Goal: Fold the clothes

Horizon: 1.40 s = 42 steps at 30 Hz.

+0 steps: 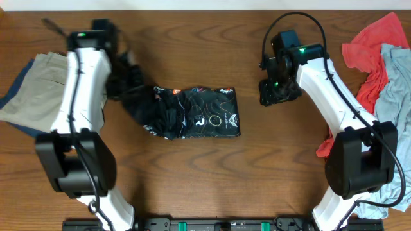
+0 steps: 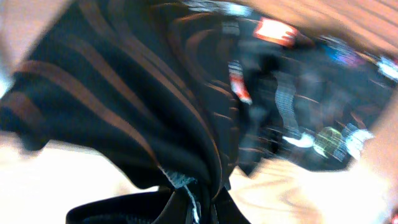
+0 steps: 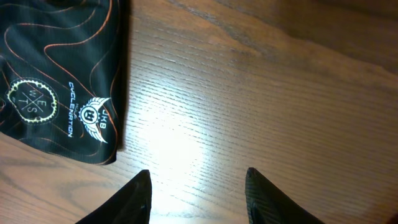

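Shows a black short-sleeved sports jersey with thin orange contour lines, white lettering and small red-white patches, lying on a brown wooden table and folded into a rough rectangle. Shows the right part of the jersey flat on the wood, with a round white emblem and a winged logo facing up, and the left end bunched and raised a little off the surface. Grips this left end with the left gripper, closed tight on the black cloth. Seen from the left wrist, pinches a gathered fold of the jersey at the bottom of the view, where the left gripper meets the cloth, with orange-striped fabric spreading upward from there, rather blurred. Shows the right gripper just to the right of the jersey, apart from it and not touching it. Seen from the right wrist, presents the right gripper with its two dark fingers parted and only bare wood between them, so open and holding nothing. Places the right edge of the jersey above and to the left of these fingers. Includes tan khaki trousers well to the left of the jersey, partly under the left arm, resting on a dark blue cloth. Includes also a plain red garment and a light-blue garment, heaped together well to the right of the jersey, partly behind the right arm.
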Each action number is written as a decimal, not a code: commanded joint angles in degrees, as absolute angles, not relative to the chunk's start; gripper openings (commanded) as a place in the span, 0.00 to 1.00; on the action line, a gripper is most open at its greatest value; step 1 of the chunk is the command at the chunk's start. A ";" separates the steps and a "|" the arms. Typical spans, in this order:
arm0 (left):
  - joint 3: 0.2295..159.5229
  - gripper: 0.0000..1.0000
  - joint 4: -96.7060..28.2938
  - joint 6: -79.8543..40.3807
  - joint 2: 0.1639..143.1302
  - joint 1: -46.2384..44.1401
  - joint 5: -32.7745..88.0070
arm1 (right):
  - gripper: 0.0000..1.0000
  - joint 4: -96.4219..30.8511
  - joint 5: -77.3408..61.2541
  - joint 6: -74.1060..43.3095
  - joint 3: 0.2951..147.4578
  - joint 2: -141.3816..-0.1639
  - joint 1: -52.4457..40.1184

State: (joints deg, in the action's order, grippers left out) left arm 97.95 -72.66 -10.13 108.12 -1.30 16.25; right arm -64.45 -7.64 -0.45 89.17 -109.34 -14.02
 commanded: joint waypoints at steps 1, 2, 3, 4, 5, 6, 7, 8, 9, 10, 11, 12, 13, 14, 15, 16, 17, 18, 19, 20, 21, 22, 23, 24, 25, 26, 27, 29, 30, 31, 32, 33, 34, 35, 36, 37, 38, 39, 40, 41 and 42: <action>98.70 0.06 -71.16 -13.19 108.03 -8.64 19.07 | 0.47 -64.79 -7.29 -1.28 88.71 -109.40 -13.78; 98.70 0.06 -70.30 -13.96 108.22 -10.87 19.05 | 0.47 -64.93 -7.29 -1.28 88.71 -109.43 -13.76; 98.70 0.06 -69.36 -14.72 108.36 -13.19 19.05 | 0.47 -65.01 -7.27 -1.28 88.71 -109.43 -13.76; 98.70 0.07 -68.07 -15.33 108.62 -15.86 19.03 | 0.47 -65.17 -7.27 -1.26 88.71 -109.43 -13.69; 98.70 0.07 -66.67 -15.53 108.88 -18.44 19.00 | 0.47 -65.23 -7.27 -1.26 88.71 -109.43 -13.63; 98.70 0.07 -65.49 -15.92 109.14 -20.60 18.94 | 0.47 -65.36 -7.27 -1.26 88.71 -109.43 -13.50; 98.70 0.08 -64.27 -16.99 109.58 -22.92 18.81 | 0.47 -65.45 -7.27 -1.26 88.71 -109.43 -13.45; 98.70 0.09 -63.26 -17.82 110.02 -24.77 18.81 | 0.47 -65.58 -7.27 -1.26 88.71 -109.43 -13.39; 98.70 0.09 -62.08 -18.41 110.56 -26.81 18.81 | 0.47 -65.60 -7.29 -1.28 88.71 -109.43 -13.39; 98.70 0.09 -61.01 -18.57 111.15 -28.36 18.76 | 0.47 -65.65 -7.29 -1.28 88.71 -109.43 -13.39; 98.70 0.10 -59.88 -18.61 111.79 -29.95 18.59 | 0.47 -65.67 -7.29 -1.28 88.71 -109.40 -13.39; 98.70 0.12 -59.05 -19.00 112.44 -31.18 18.35 | 0.47 -65.73 -7.31 -1.30 88.71 -109.43 -13.39; 98.70 0.17 -58.13 -19.40 113.21 -32.36 18.33 | 0.47 -65.84 -7.31 -1.30 88.71 -109.43 -13.39; 98.70 0.29 -57.39 -19.84 114.02 -33.34 18.35 | 0.47 -66.02 -7.31 -1.28 88.71 -109.43 -13.39; 98.70 0.39 -56.82 -19.86 114.72 -34.02 18.35 | 0.47 -66.11 -7.31 -1.28 88.71 -109.43 -13.39; 98.70 0.64 -56.38 -19.84 115.33 -34.54 18.33 | 0.48 -66.28 -7.31 -1.28 88.71 -109.43 -13.39; 98.70 0.76 -55.99 -19.79 115.92 -34.87 18.11 | 0.49 -66.50 -7.31 -1.28 88.71 -109.43 -13.39; 98.70 0.78 -55.99 -19.79 116.25 -34.96 17.39 | 0.49 -66.72 -7.31 -1.26 88.71 -109.43 -13.41; 98.70 0.80 -56.03 -19.46 116.36 -34.96 16.58 | 0.49 -66.98 -7.31 -1.26 88.71 -109.43 -13.41; 98.72 0.83 -56.12 -18.87 116.33 -34.68 16.14 | 0.49 -67.13 -7.31 -1.28 88.71 -109.40 -13.41; 98.83 0.87 -56.64 -18.57 116.05 -34.04 15.57 | 0.49 -67.33 -7.29 -1.26 88.71 -109.43 -13.41; 98.91 0.90 -56.95 -18.09 115.85 -33.45 15.55 | 0.49 -67.37 -7.31 -1.28 88.71 -109.43 -13.41; 98.94 0.93 -57.45 -17.63 115.33 -32.47 15.46 | 0.49 -67.42 -7.29 -1.28 88.71 -109.43 -13.41; 98.94 0.94 -58.02 -17.67 114.91 -31.46 14.85 | 0.49 -67.53 -7.29 -1.26 88.71 -109.43 -13.39; 98.94 0.95 -58.87 -17.65 114.32 -30.17 13.76 | 0.50 -67.57 -7.29 -1.26 88.71 -109.43 -13.39; 98.94 0.98 -59.59 -17.65 113.86 -28.91 12.67 | 0.51 -67.68 -7.29 -1.26 88.71 -109.43 -13.39; 98.94 1.00 -60.40 -17.65 113.40 -27.27 11.64 | 0.51 -67.72 -7.29 -1.23 88.71 -109.43 -13.39; 98.91 0.98 -61.67 -17.65 113.14 -23.77 11.07 | 0.52 -67.72 -7.29 -1.23 88.71 -109.43 -13.39; 98.91 0.98 -62.19 -17.69 113.14 -22.11 11.09 | 0.52 -67.70 -7.27 -1.23 88.71 -109.43 -13.39; 98.67 0.98 -62.57 -17.69 113.16 -20.21 11.11 | 0.52 -67.66 -7.29 -1.23 88.71 -109.43 -13.39; 98.26 0.98 -62.67 -17.69 113.16 -18.44 11.35 | 0.53 -67.64 -7.29 -1.23 88.71 -109.43 -13.39; 97.89 0.98 -62.70 -17.67 113.16 -17.08 11.79 | 0.53 -67.59 -7.29 -1.23 88.71 -109.43 -13.39; 97.45 0.98 -62.67 -17.65 113.16 -15.55 12.67 | 0.53 -67.59 -7.27 -1.23 88.71 -109.43 -13.39; 96.99 0.98 -62.65 -17.63 113.23 -14.37 13.19 | 0.53 -67.57 -7.29 -1.23 88.71 -109.43 -13.39; 96.47 0.98 -62.57 -17.08 113.30 -13.17 13.76 | 0.53 -67.57 -7.29 -1.23 88.71 -109.43 -13.41; 95.92 0.98 -62.24 -15.94 113.47 -12.23 14.70 | 0.53 -67.59 -7.29 -1.23 88.71 -109.40 -13.41; 95.31 0.98 -61.65 -14.50 113.56 -11.42 16.32 | 0.53 -67.61 -7.29 -1.23 88.71 -109.40 -13.39; 94.41 0.98 -60.53 -12.49 113.86 -10.63 19.09 | 0.53 -67.61 -7.29 -1.26 88.71 -109.40 -13.37; 93.56 0.98 -59.57 -10.48 114.17 -10.00 22.20 | 0.53 -67.61 -7.29 -1.26 88.71 -109.43 -13.34; 92.86 0.98 -58.83 -8.99 114.61 -9.52 24.80 | 0.53 -67.59 -7.29 -1.26 88.71 -109.43 -13.34; 92.40 0.98 -58.35 -8.49 115.09 -9.26 26.35 | 0.53 -67.61 -7.29 -1.26 88.71 -109.43 -13.34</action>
State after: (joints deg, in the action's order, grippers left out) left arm 94.28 -59.02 -14.00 114.85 -9.82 18.09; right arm -67.68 -7.64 -0.71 89.06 -109.34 -13.78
